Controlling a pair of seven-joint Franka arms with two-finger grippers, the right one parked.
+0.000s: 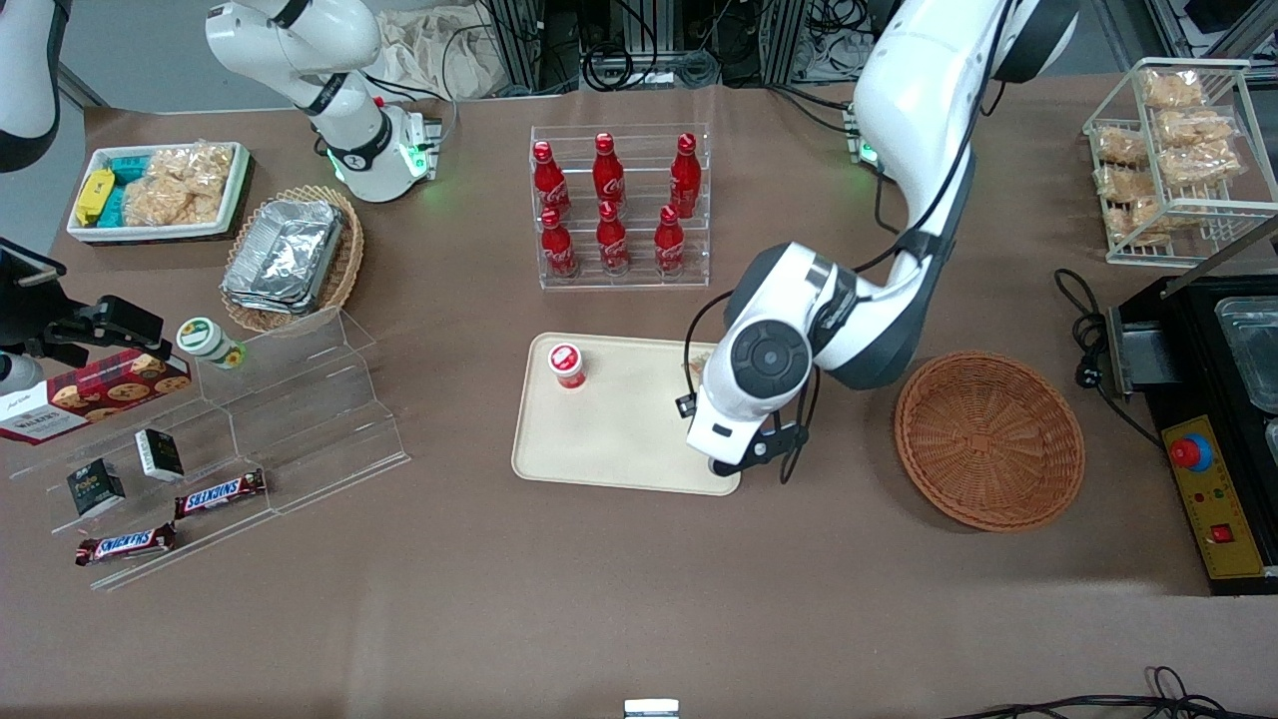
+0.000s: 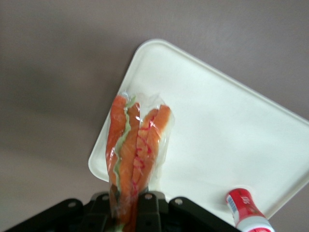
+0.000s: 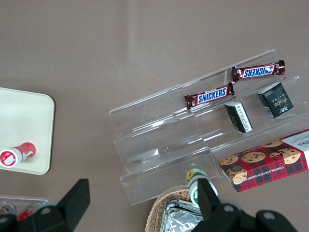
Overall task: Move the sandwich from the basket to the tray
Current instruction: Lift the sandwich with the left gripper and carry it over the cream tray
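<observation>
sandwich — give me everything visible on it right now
The sandwich is wrapped in clear film, showing orange filling layers with a pale green strip and red streaks along its exposed edge; golden-brown bread shows too. It is held edge-on in the gripper, which is shut on one end of it, and hangs above the tray at the edge toward the working arm's end, not yet resting on it. In the front view the arm hides nearly all of it. The basket is empty.
</observation>
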